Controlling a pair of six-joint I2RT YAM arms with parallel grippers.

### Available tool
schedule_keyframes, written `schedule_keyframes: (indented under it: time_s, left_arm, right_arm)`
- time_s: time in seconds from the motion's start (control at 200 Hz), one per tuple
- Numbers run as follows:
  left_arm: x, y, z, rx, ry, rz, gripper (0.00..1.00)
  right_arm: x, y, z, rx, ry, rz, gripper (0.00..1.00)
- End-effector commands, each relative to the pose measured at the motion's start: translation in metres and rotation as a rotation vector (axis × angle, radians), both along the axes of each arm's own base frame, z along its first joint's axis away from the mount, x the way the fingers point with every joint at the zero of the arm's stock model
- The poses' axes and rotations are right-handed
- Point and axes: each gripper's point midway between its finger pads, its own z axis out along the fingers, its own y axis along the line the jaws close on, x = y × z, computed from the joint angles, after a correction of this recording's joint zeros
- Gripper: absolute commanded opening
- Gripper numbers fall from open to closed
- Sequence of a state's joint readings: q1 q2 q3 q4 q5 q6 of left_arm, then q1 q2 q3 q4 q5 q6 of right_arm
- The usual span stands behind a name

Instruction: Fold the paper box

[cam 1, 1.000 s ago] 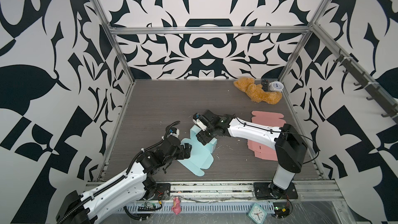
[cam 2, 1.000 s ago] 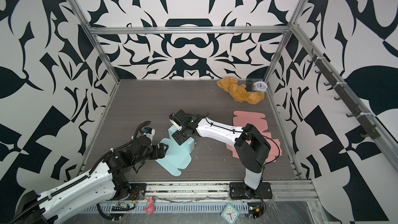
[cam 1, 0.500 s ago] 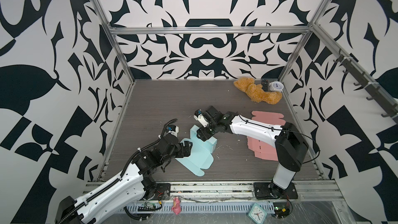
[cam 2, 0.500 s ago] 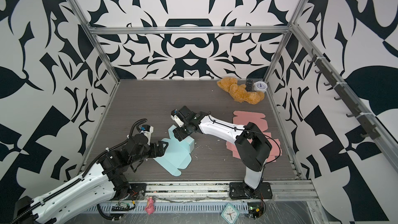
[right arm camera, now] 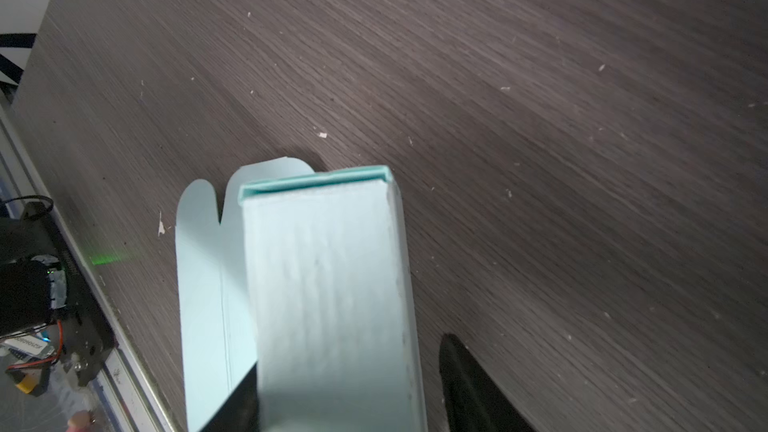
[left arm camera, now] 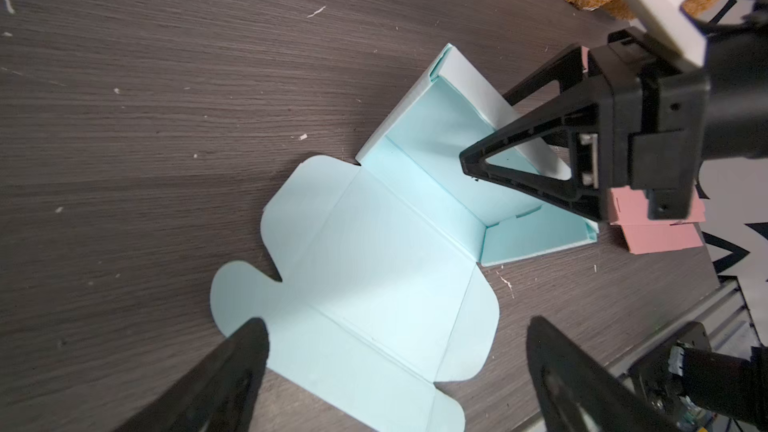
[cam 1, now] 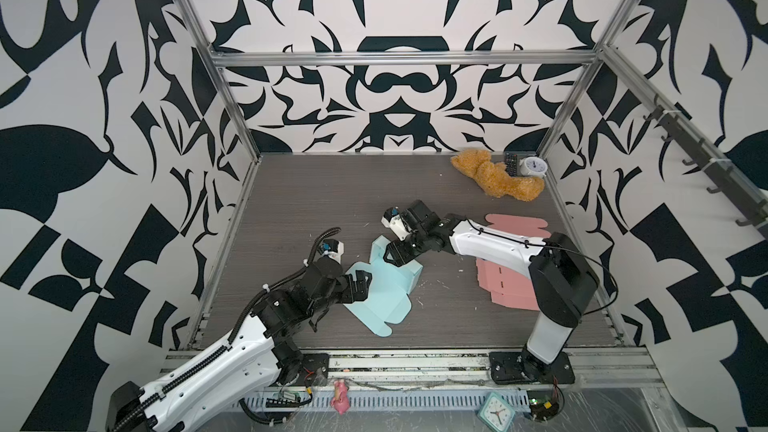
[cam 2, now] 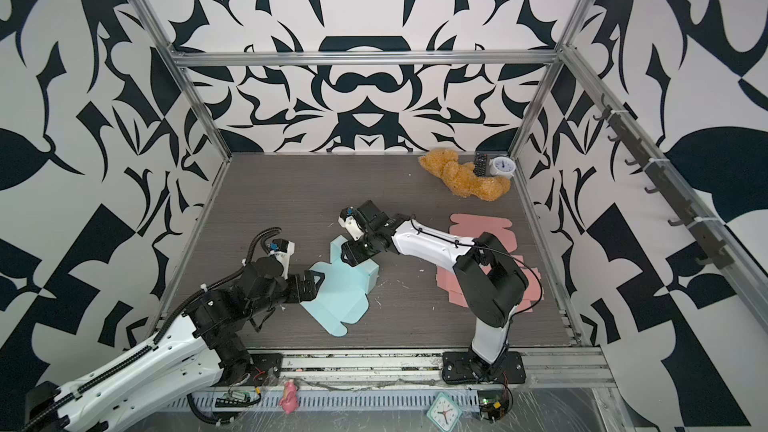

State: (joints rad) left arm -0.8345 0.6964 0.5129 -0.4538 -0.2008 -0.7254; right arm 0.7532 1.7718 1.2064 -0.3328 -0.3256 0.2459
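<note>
Looking at both top views, the light blue paper box [cam 1: 382, 297] sits on the dark wood-grain table [cam 1: 332, 193], a bit below the middle of the frame. It's only half folded. The end toward the upper right has its walls standing up, and the rest lies flat with rounded flaps spread toward the lower edge.

The left gripper [cam 1: 365, 282] comes in from the lower left with its claw spread wide (the left wrist view shows both fingers [left arm camera: 232, 367] well apart) over the flat part's left edge. Can't tell if it touches the paper.

The right gripper [cam 1: 390, 254] reaches in from the right and straddles one raised wall, one finger inside the box and one outside. In the right wrist view there's a visible strip of table between that wall and the outer finger [right arm camera: 469, 376], so the claw is partway apart and not pinching anything.

A stack of flat pink box blanks [cam 1: 503, 284] lies right of the box, partly under the right arm. A teddy bear [cam 1: 498, 180], a remote [cam 1: 512, 164] and a white alarm clock [cam 1: 533, 167] sit in the table's upper right corner.
</note>
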Motion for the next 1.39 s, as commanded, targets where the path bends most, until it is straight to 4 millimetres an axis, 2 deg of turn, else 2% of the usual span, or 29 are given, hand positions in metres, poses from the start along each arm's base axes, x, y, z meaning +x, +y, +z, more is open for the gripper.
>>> schedule_keyframes:
  time_s: [0.0,0.32,0.545,0.805,1.02,1.165,1.185,1.275,1.39]
  left_arm:
    - [0.000,-0.001,0.005,-0.003,0.009,0.004,0.99]
    - [0.001,-0.003,0.007,0.027,0.056,0.012,0.99]
    - [0.000,0.007,0.005,-0.005,0.107,0.049,0.99]
    - [-0.001,0.018,-0.013,-0.128,0.218,0.154,0.99]
    - [-0.004,0.014,-0.032,-0.207,0.295,0.203,0.93]
    - [0.000,0.000,-0.040,-0.270,0.321,0.190,0.86]
    - [0.000,-0.001,-0.041,-0.271,0.326,0.189,0.81]
    - [0.005,-0.008,-0.046,-0.273,0.343,0.185,0.74]
    - [0.010,-0.015,-0.051,-0.279,0.360,0.174,0.60]
  right_arm:
    - [0.005,0.004,0.024,0.110,-0.009,-0.019,0.57]
    - [0.018,-0.011,0.021,0.224,0.053,-0.091,0.54]
    - [0.027,-0.019,0.022,0.304,0.082,-0.127,0.53]
    - [0.031,-0.024,0.014,0.345,0.100,-0.148,0.52]
    - [0.033,-0.028,0.010,0.361,0.110,-0.152,0.52]
    - [0.033,-0.028,0.009,0.369,0.114,-0.152,0.51]
    - [0.033,-0.028,0.009,0.371,0.113,-0.152,0.51]
    - [0.033,-0.028,0.009,0.381,0.117,-0.153,0.51]
    - [0.034,-0.029,0.009,0.393,0.123,-0.155,0.51]
